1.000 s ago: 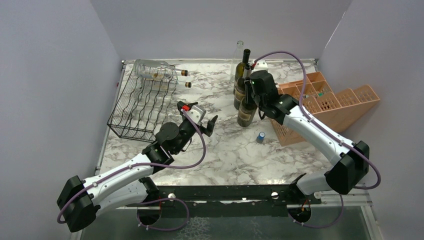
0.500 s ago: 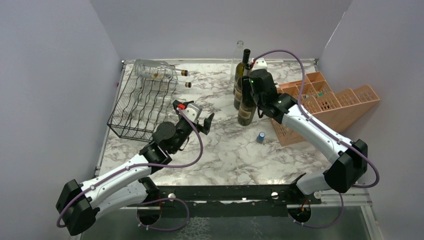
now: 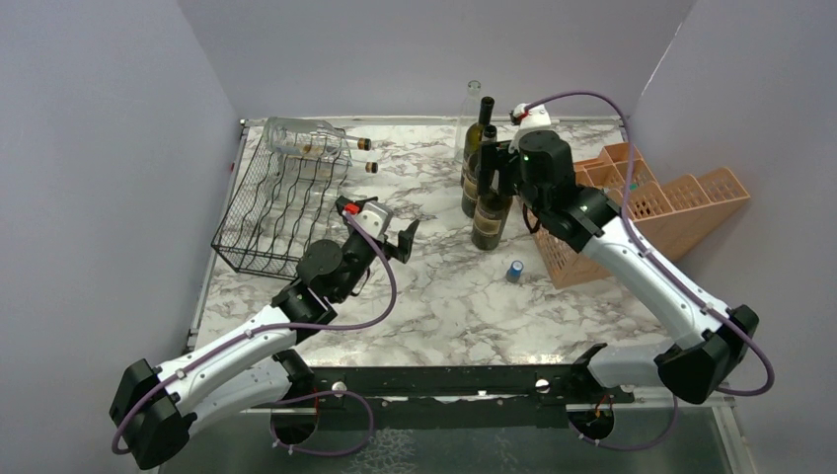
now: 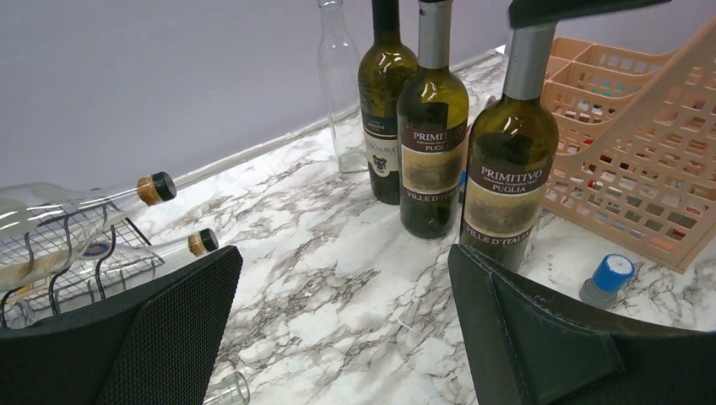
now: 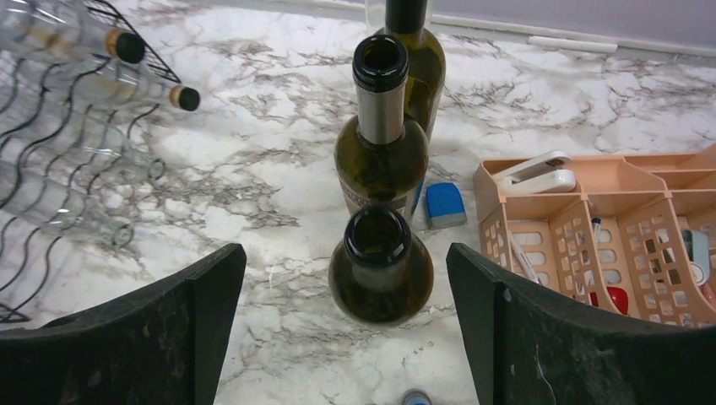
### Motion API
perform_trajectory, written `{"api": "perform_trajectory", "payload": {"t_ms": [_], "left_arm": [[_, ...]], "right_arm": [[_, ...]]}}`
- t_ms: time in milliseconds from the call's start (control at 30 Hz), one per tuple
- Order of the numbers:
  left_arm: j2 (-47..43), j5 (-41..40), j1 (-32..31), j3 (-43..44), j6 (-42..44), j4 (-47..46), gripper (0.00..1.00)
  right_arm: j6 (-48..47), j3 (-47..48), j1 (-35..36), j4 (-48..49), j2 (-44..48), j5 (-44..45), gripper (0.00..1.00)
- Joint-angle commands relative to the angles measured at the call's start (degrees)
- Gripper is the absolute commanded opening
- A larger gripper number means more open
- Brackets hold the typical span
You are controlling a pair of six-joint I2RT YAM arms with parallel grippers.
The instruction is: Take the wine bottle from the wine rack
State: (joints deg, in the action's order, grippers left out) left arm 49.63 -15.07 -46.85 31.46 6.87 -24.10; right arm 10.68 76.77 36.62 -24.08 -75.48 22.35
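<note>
The black wire wine rack (image 3: 281,207) stands at the back left, also showing in the right wrist view (image 5: 51,169). Two clear corked bottles (image 3: 308,140) lie on its far end (image 4: 72,211). A dark green wine bottle (image 3: 490,212) stands upright on the marble, open-necked (image 5: 380,270). My right gripper (image 5: 344,253) hangs open just above it, one finger on either side and clear of the glass. Over the table's middle, right of the rack, my left gripper (image 3: 380,225) is open and holds nothing (image 4: 344,253).
Two more dark bottles (image 3: 474,173) and an upright clear bottle (image 3: 472,104) stand behind the near one. A salmon-orange crate (image 3: 642,207) lies to the right. A blue cap (image 3: 515,270) sits on the marble in front of the bottles.
My right gripper has opened off the near dark bottle's neck and risen almost straight up. The bottle stays standing. My left gripper has drifted slightly left and away.
</note>
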Motion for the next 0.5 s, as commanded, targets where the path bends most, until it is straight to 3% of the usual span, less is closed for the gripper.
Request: {"api": "perform_trajectory", "payload": {"t_ms": [0,200,467], "left_arm": [[-1.0,-1.4,0.7,-0.5,-0.6,-0.9,0.99],[-2.3,-1.7,0.8,-0.7,-0.3,-0.8,0.99],[-5.7,-5.7,1.8,-1.1,2.1,-0.6,0.99]], "right_arm": [[-0.4,0.1,-0.3,-2.7,5.9,-5.6,0.92],[-2.8,-4.9,-0.4,-0.6,12.7,-15.0,0.92],[-3.8,-7.4,-0.3,-1.9,17.8,-19.3,0.92]]}}
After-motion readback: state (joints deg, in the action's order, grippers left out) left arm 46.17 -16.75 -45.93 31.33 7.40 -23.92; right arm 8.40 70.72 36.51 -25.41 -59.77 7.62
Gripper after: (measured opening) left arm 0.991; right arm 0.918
